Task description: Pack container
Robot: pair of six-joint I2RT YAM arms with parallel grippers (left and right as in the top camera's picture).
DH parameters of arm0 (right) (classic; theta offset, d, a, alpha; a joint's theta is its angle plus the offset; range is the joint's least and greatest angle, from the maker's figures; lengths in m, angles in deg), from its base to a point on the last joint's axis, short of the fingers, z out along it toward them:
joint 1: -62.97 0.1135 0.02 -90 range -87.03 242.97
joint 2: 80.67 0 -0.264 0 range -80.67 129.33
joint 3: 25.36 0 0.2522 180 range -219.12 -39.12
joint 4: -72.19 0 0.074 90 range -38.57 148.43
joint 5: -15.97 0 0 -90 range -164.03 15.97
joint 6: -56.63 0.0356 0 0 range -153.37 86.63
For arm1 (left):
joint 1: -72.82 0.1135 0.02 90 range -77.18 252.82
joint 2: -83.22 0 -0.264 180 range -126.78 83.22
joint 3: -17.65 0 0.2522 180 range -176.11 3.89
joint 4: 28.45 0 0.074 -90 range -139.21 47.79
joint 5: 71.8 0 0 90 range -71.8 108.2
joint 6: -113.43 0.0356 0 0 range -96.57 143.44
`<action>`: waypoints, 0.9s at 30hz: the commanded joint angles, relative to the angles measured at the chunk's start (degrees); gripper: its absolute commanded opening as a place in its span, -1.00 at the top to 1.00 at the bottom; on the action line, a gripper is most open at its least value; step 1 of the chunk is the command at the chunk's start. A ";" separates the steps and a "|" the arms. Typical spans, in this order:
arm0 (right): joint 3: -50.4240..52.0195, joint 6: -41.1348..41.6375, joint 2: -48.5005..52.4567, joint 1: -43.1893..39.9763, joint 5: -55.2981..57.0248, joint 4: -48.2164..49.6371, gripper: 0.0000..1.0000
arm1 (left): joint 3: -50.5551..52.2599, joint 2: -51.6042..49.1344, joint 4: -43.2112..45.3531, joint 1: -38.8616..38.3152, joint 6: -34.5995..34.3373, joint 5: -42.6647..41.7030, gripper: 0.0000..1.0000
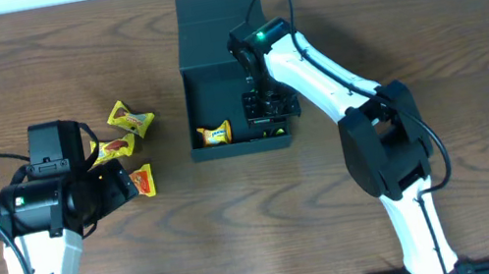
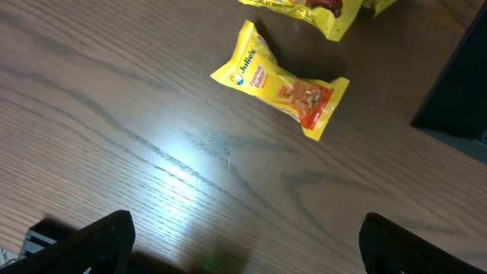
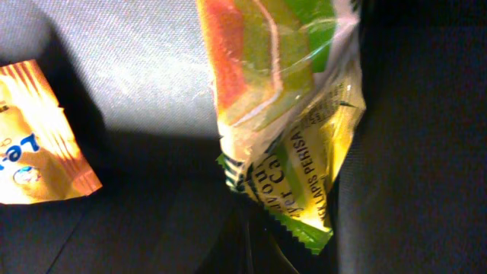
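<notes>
The dark teal container (image 1: 199, 75) stands open at the table's middle, its flap lid folded back. One yellow snack packet (image 1: 215, 134) lies inside at the front left and shows as the orange-yellow packet (image 3: 30, 144) in the right wrist view. My right gripper (image 1: 266, 111) reaches down into the container and is shut on the lower edge of a green-and-yellow packet (image 3: 297, 114), fingertips (image 3: 259, 243) low against the container floor (image 3: 137, 61). My left gripper (image 1: 118, 183) is open and empty (image 2: 243, 251) above the table, just short of a yellow packet (image 2: 278, 84).
Three yellow packets lie left of the container: one at the back (image 1: 130, 119), one in the middle (image 1: 112, 148), one nearest (image 1: 141, 181). In the left wrist view another packet's edge (image 2: 304, 7) shows at the top and the container's wall (image 2: 456, 84) at the right.
</notes>
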 commanded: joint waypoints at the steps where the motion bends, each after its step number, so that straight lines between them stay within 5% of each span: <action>1: -2.64 -0.48 -0.24 1.03 -1.51 0.07 0.97 | -0.42 -0.26 -0.04 0.13 0.17 1.46 -0.91; 19: -7.67 -13.53 1.90 1.38 12.63 15.10 0.97 | -0.42 -0.26 0.00 0.13 0.15 1.42 -0.91; 27: -7.23 -13.92 4.31 1.38 14.19 13.03 0.97 | -0.42 -0.26 -0.02 0.13 0.15 1.42 -0.91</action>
